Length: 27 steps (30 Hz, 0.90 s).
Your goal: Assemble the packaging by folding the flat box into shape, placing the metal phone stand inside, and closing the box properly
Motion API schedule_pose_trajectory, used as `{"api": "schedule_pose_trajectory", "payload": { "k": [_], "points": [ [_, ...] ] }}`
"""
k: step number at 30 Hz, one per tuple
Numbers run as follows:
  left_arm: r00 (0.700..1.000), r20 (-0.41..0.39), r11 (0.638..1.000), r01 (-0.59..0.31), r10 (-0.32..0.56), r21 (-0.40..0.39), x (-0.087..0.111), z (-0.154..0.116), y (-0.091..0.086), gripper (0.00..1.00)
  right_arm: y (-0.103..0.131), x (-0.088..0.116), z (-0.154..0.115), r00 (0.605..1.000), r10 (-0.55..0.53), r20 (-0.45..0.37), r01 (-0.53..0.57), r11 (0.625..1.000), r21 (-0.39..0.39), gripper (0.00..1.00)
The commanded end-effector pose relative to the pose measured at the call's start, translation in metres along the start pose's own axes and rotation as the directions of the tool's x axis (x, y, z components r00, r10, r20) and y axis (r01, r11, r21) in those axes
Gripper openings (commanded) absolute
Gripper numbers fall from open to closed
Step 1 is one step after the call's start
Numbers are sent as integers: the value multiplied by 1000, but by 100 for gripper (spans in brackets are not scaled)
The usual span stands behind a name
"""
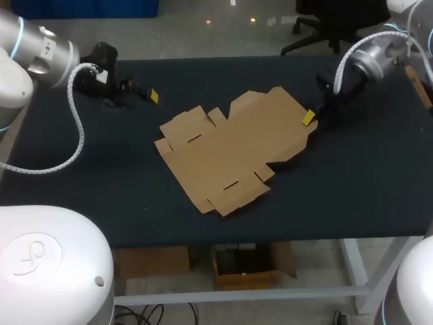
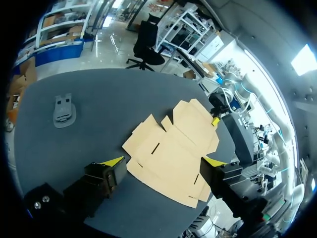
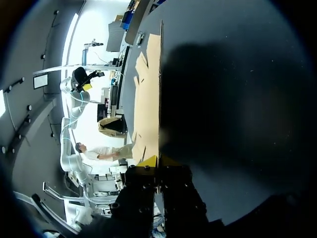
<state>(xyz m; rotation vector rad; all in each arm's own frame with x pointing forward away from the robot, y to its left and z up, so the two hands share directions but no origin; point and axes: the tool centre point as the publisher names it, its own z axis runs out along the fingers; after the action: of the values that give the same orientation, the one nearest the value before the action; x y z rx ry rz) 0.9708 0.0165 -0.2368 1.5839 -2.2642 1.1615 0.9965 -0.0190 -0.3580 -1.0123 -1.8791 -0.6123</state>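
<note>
operator: status of the carton?

tech: the flat box (image 1: 230, 150) lies unfolded at mid-table. the right gripper (image 1: 309, 117) is at its 3 o'clock edge. the right wrist view shows both fingers pinched on that flap's edge. the edge looks slightly raised off the table (image 1: 379, 176).

operator: left arm?

tech: the left gripper (image 1: 152, 96) hovers off the box's 10 o'clock corner, fingers spread wide, holding nothing. from that gripper, the box is at about 4 o'clock. the metal phone stand (image 2: 64, 110) is at about 10 o'clock, lying on the table, well apart from the box.

operator: procedure for the step in hand?

tech: judged to be the first fold.
1. swing the pinched flap about its crease, toward 9 o'clock. a straight lift is likely to raise the whole sheet.
2. bring the left gripper down on the centre panel to pin it.
3. hold the flap near its edge only, so the fingers clear the rising wall.

risk: an unpinned sheet may slide across the dark tabletop.
</note>
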Motion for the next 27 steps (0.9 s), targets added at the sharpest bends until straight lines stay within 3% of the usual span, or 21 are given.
{"api": "schedule_pose_trajectory", "payload": {
  "k": [1, 11, 19, 27],
  "points": [
    [1000, -1, 1000, 0, 0, -4, -1, 0, 2, 100, 1, -5, 7, 999, 36, 32, -36, 999, -21, 100],
    [1000, 0, 1000, 2, -2, -5, -4, 0, 2, 100, 0, -3, -13, 976, 135, 169, -109, 982, -155, 100],
    [1000, 0, 1000, 8, -8, -5, -7, 0, 1, 100, -9, -1, -27, 966, 170, 193, -122, 963, -239, 100],
    [1000, 2, 1000, 1, -1, -5, -8, 1, 1, 100, -23, 7, -34, 950, 236, 202, -141, 907, -396, 100]
  ]
}}
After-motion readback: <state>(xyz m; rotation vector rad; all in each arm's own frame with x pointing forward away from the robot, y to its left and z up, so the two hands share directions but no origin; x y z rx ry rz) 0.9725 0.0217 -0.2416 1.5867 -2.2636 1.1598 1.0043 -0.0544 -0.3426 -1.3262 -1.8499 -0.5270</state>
